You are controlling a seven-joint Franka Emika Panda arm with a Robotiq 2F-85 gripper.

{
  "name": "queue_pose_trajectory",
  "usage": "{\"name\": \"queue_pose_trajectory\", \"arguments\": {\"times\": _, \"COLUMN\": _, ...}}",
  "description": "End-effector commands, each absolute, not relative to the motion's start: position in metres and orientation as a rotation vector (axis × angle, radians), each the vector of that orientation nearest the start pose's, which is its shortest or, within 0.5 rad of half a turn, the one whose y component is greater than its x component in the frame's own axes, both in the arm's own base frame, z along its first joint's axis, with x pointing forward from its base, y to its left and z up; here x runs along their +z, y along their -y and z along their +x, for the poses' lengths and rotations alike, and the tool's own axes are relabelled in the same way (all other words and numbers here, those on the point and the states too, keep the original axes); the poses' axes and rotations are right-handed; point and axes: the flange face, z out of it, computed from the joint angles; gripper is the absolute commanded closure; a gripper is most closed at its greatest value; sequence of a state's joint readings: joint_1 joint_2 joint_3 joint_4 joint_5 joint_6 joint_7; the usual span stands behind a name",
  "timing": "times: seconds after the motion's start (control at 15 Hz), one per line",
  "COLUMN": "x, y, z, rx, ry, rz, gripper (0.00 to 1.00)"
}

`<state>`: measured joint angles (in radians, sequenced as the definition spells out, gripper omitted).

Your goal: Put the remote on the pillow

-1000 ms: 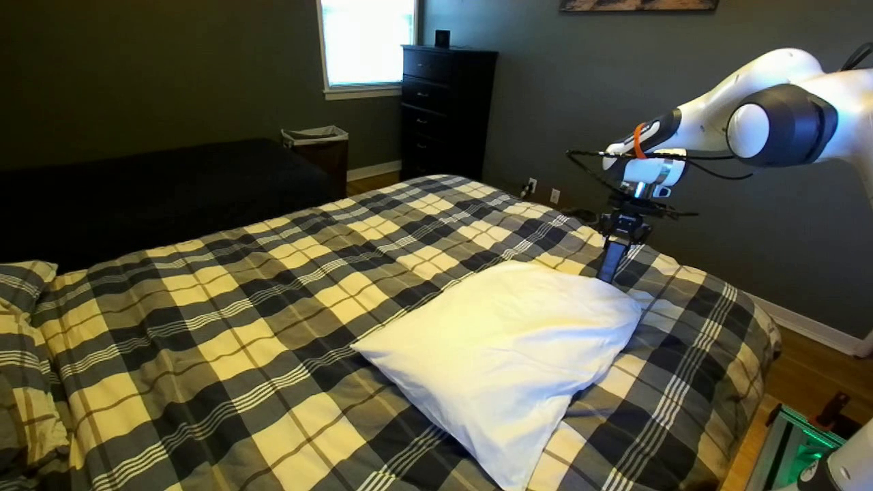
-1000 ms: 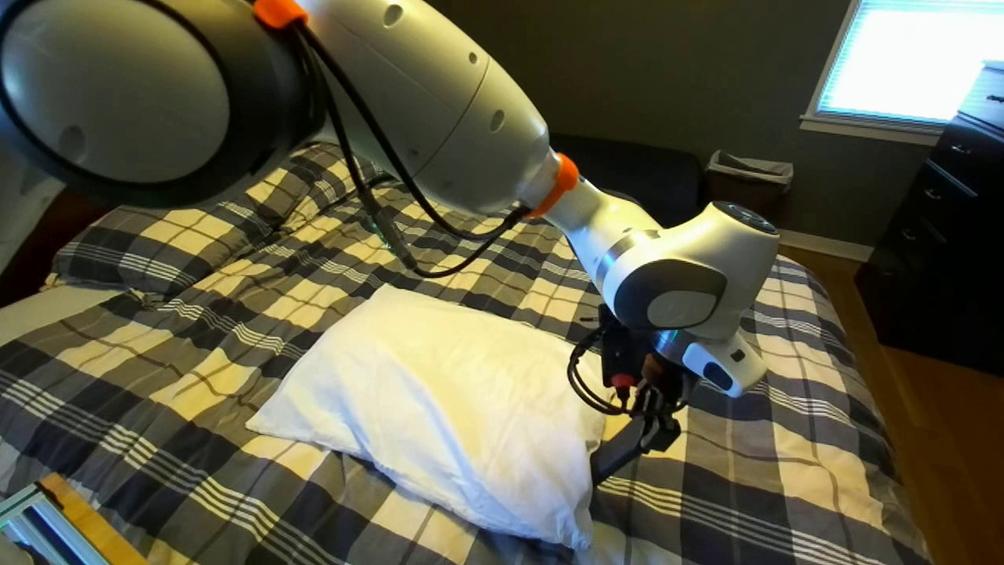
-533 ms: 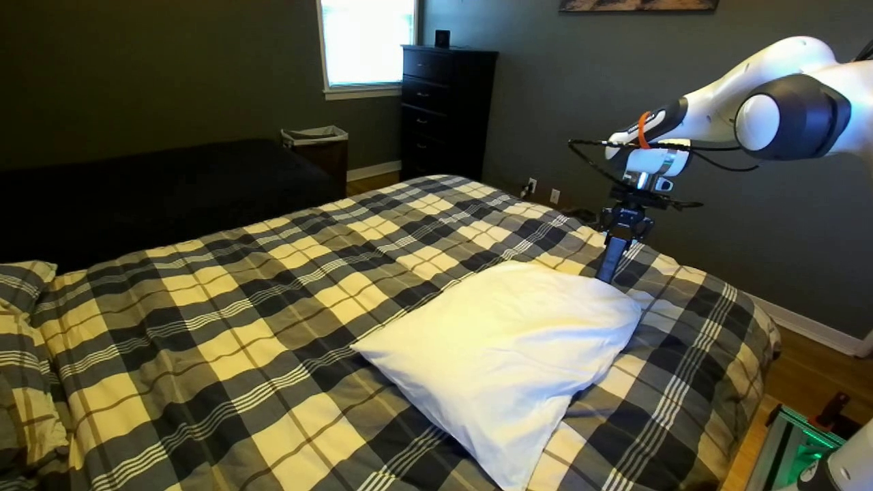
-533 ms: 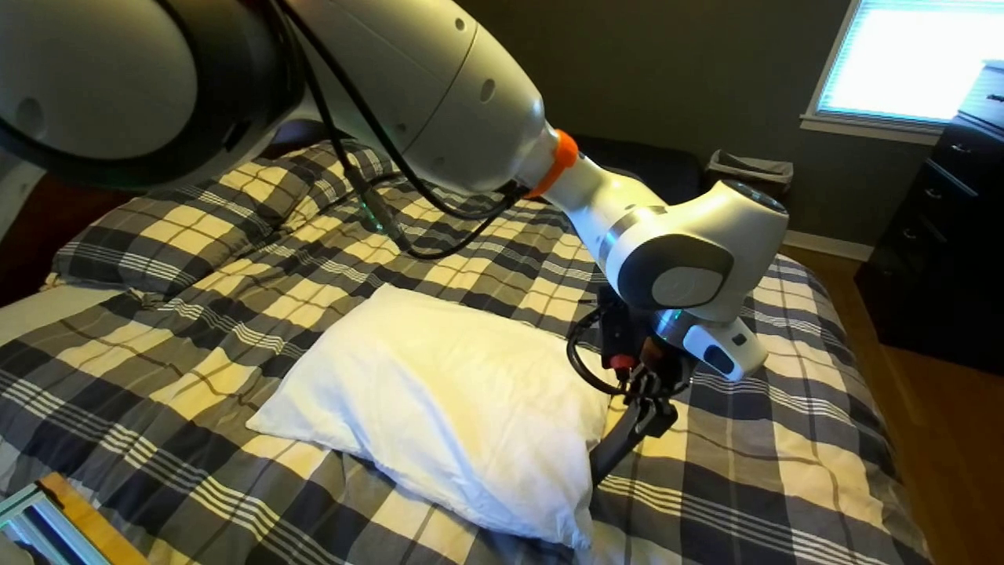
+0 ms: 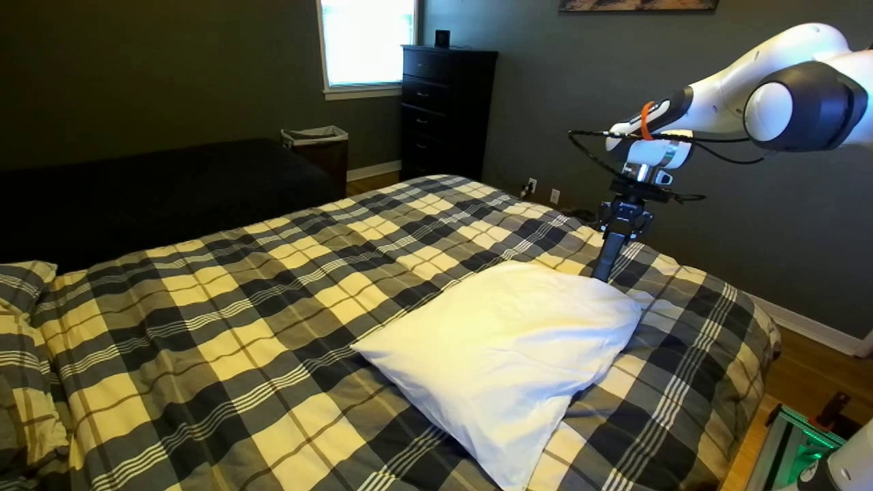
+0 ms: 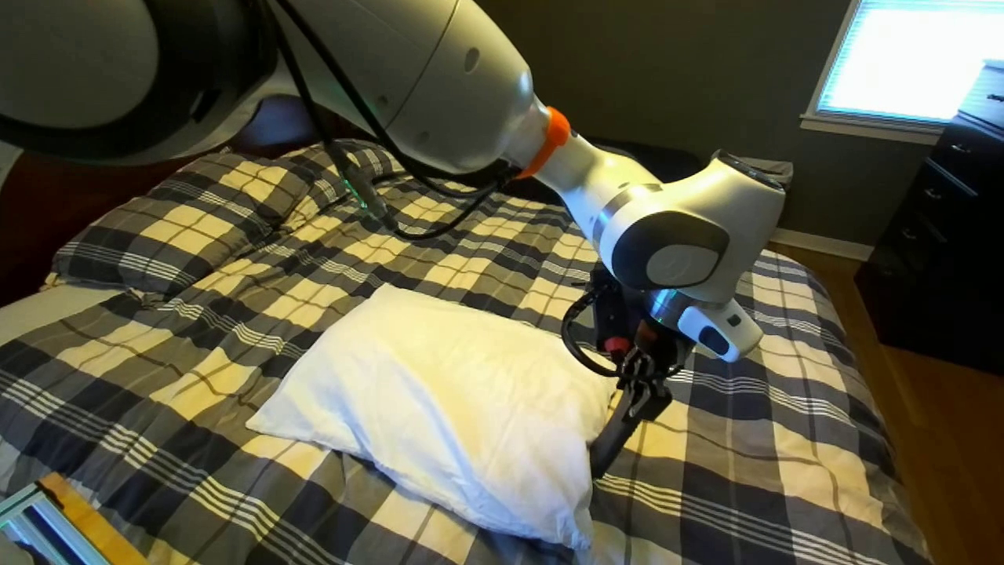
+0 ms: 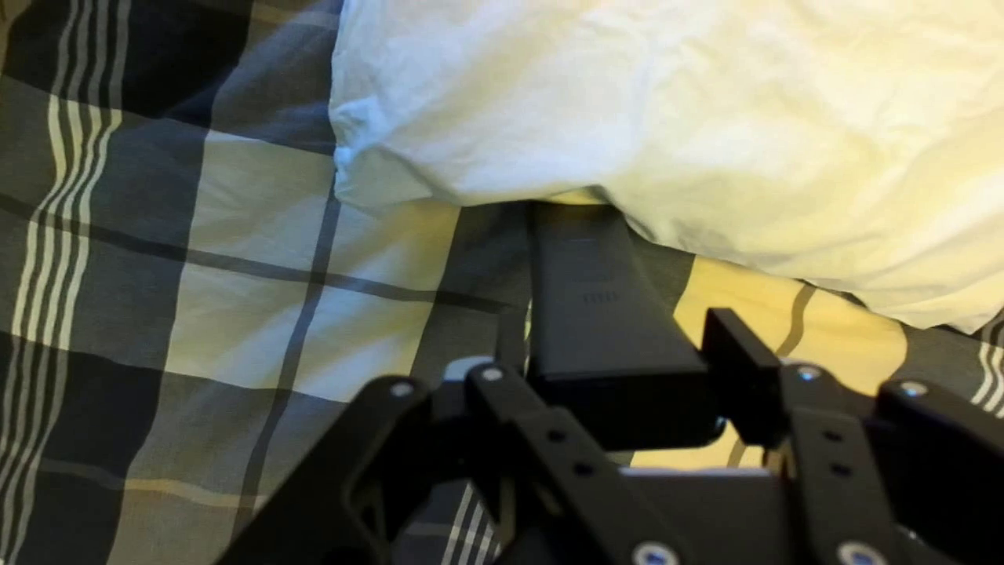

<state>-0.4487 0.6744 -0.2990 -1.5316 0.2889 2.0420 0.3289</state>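
Note:
The white pillow (image 5: 505, 334) lies flat on the plaid bedding; it also shows in an exterior view (image 6: 439, 392) and in the wrist view (image 7: 627, 102). The black remote (image 7: 600, 314) sits between the two fingers of my gripper (image 7: 623, 357). In both exterior views the remote (image 5: 607, 259) (image 6: 613, 443) slants down from my gripper (image 5: 624, 228) (image 6: 647, 392) beside the pillow's edge. Its lower end meets the pillow's edge, and the very tip is hidden there in the wrist view. Whether the tip touches the bedding cannot be told.
The plaid bed (image 5: 225, 327) fills the space around the pillow. Plaid pillows (image 6: 180, 220) lie at the bed's head. A dark dresser (image 5: 447, 112) and a lined bin (image 5: 315, 146) stand beyond the bed. Cables (image 6: 439, 231) hang from the arm.
My arm and gripper have risen a little, and the remote now stands steeper with its lower end still by the pillow's edge. The pillow has not moved.

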Motion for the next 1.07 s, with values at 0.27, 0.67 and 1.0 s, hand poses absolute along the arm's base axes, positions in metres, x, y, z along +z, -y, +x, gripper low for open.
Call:
{"name": "queue_pose_trajectory", "arguments": {"times": 0.27, "x": 0.304, "y": 0.401, "z": 0.525, "rx": 0.241, "ry": -1.534, "rz": -2.562, "gripper": 0.67}}
{"name": "queue_pose_trajectory", "arguments": {"times": 0.67, "x": 0.344, "y": 0.371, "z": 0.531, "rx": 0.192, "ry": -1.447, "rz": -2.63, "gripper": 0.67}}
{"name": "queue_pose_trajectory", "arguments": {"times": 1.0, "x": 0.372, "y": 0.327, "z": 0.561, "rx": 0.137, "ry": -1.317, "rz": -2.768, "gripper": 0.67}}
